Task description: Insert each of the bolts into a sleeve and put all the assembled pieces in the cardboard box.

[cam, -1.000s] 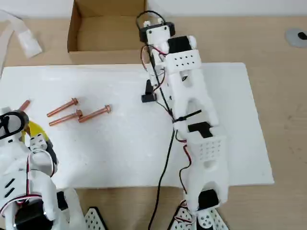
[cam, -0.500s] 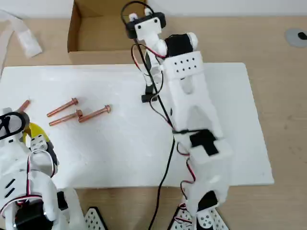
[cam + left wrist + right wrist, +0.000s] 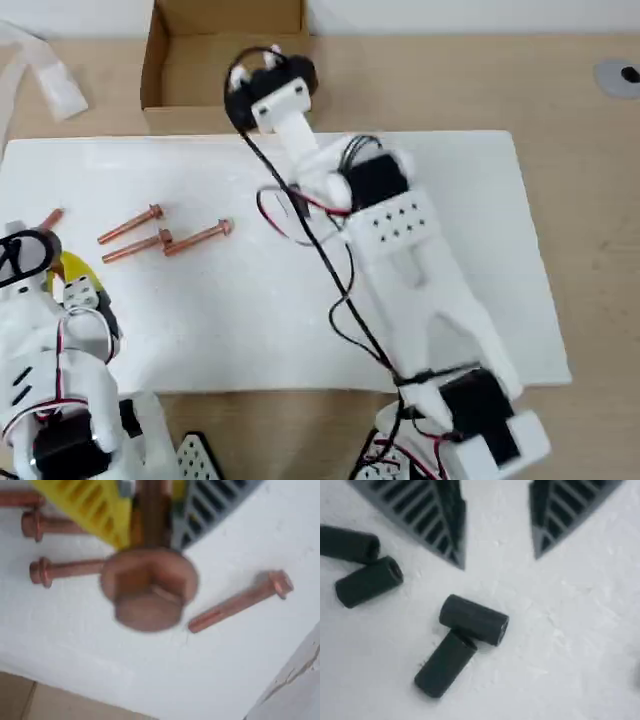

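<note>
- Five bolts: one held bolt (image 3: pixel 148 587) plus four loose bolts (image 3: pixel 240 601). All are copper-coloured metal with a flanged hex head and a threaded shank.
- The left hand (image 3: pixel 150 527) pinches the held bolt by its shank between a yellow ribbed finger and a grey ribbed one. The bolt's head points toward the wrist camera.
- In the high view, three of the loose bolts lie close together and roughly parallel, well in front of the cardboard box (image 3: pixel 155 75) on the left arm's side. The fourth lies apart, farther from the box.
- Four sleeves (image 3: pixel 474 620): short, matt black, hollow cylinders lying on their sides. Two touch in an L shape, and the other two lie near each other a little way off.
- The right hand (image 3: pixel 497 557) hangs spread above the sleeves, its two dark ribbed fingers apart and holding nothing.
- The cardboard box is open-topped, brown and square-cornered.
- The right arm (image 3: pixel 410 260), white plastic with black and red cables (image 3: pixel 330 270), ends just in front of the box's near wall and covers the sleeves in the high view.
- A white, grainy foam sheet (image 3: pixel 250 330) carries the bolts and sleeves and lies on the wooden bench (image 3: pixel 590 200), its far edge touching the box.
- A white strip (image 3: pixel 50 85) lies beside the box, and a grey disc (image 3: pixel 620 75) lies well away on the other side.
</note>
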Robot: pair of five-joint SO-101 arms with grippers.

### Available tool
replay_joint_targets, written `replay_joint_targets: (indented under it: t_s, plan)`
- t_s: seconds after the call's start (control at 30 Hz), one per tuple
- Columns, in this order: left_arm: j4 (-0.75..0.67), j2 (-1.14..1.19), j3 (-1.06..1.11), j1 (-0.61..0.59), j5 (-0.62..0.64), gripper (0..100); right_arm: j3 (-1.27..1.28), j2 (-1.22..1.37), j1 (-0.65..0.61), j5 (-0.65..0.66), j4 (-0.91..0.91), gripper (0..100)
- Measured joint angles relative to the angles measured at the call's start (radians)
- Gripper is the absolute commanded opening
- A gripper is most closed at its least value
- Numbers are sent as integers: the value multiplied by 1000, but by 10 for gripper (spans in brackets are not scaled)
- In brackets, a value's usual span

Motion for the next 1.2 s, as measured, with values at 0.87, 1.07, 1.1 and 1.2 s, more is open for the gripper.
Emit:
replay_joint_targets:
  t_s: [0.87,1.07,1.1,1.2]
  plan:
    - [-12,0,0,0,0,5,-460,710,69,-209,-52,193]
    - [-12,0,0,0,0,5,-460,723,103,-209,-54,193]
    - [-12,0,0,0,0,5,-460,729,110,-209,-54,193]
    - [-12,0,0,0,0,5,-470,753,127,-209,-54,193]
